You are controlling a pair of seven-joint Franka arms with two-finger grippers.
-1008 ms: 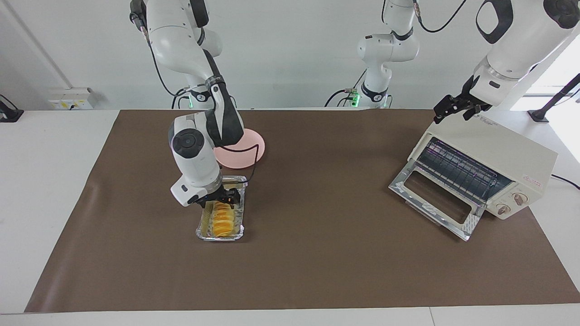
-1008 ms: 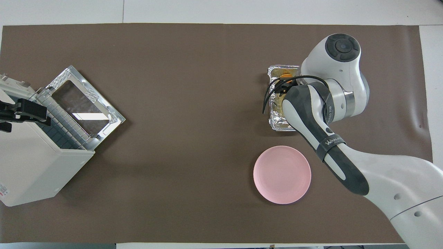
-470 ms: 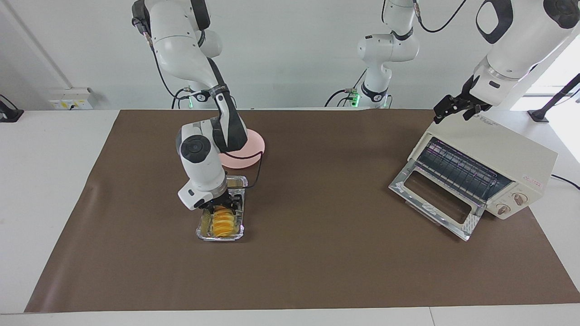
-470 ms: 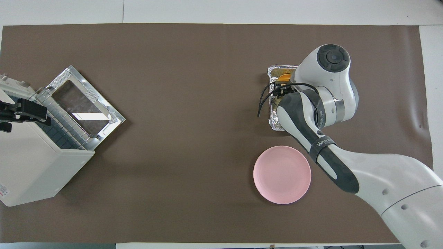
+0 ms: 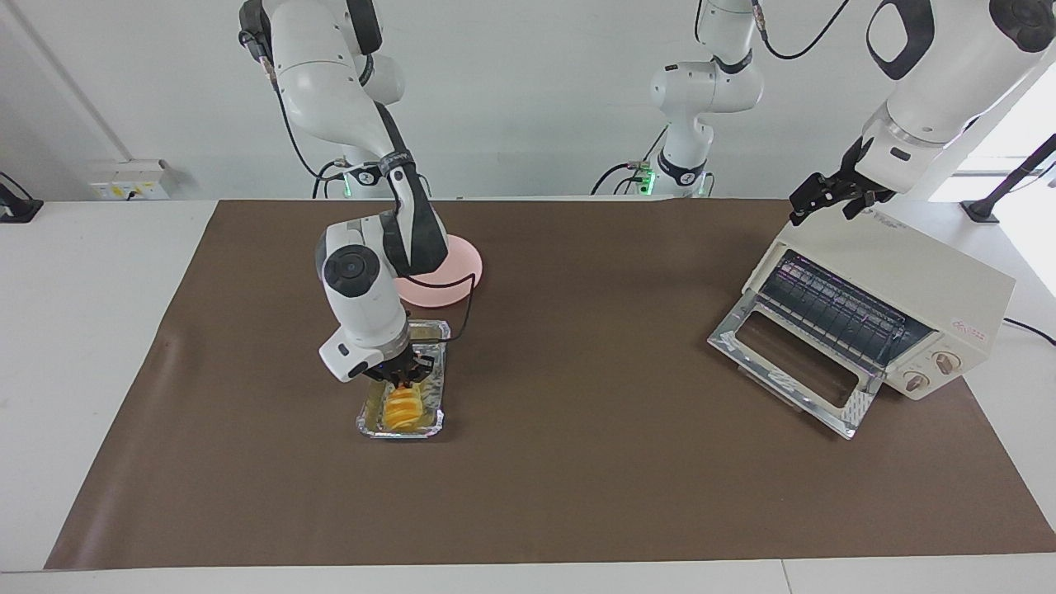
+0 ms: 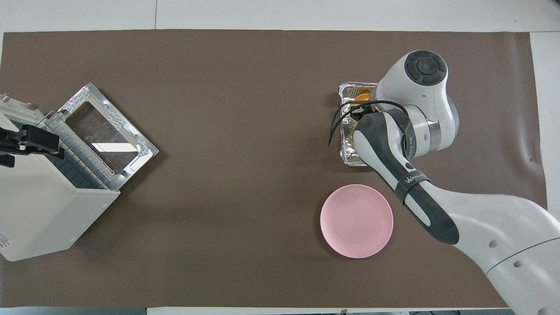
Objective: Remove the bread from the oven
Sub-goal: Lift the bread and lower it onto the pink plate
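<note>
While the oven (image 5: 887, 309) stands at the left arm's end of the counter (image 5: 577, 462) with its glass door (image 5: 792, 363) dropped open, the bread (image 5: 402, 407) lies in a foil tray (image 5: 369, 425) toward the right arm's end, farther from the robots than the pink plate (image 5: 462, 264). The right gripper (image 5: 404, 378) is down at the loaf's nearer end; whether its fingers clamp the bread cannot be told. The left gripper (image 5: 829, 200) waits over the oven's top corner, and its fingers are wide open.
</note>
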